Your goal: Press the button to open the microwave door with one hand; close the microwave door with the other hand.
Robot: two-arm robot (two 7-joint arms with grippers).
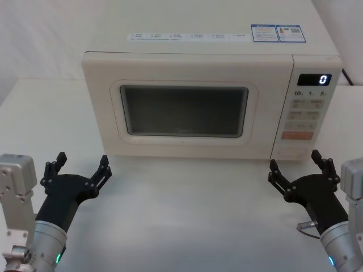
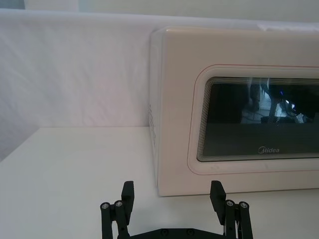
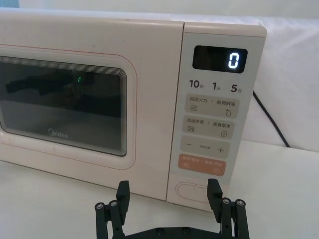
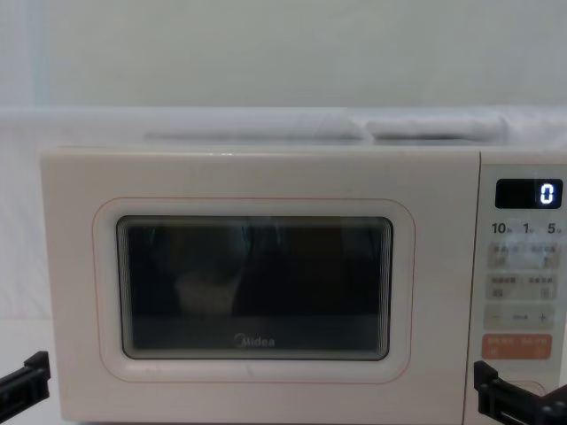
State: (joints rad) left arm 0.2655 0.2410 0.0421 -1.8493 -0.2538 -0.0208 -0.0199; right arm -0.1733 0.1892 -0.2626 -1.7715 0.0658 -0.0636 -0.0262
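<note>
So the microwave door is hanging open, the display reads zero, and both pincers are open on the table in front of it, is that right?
Not quite: the microwave door is shut, flush with the control panel in the head and right wrist views. The rest holds: the display reads 0, and the left pincer and right pincer sit open in front.

left gripper [image 1: 83, 166] spread, right gripper [image 1: 295, 166] spread

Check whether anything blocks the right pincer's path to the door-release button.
Nothing visible does. The right pincer hovers open above the bare table, just in front of the button at the bottom of the control panel. The microwave door is shut.
</note>
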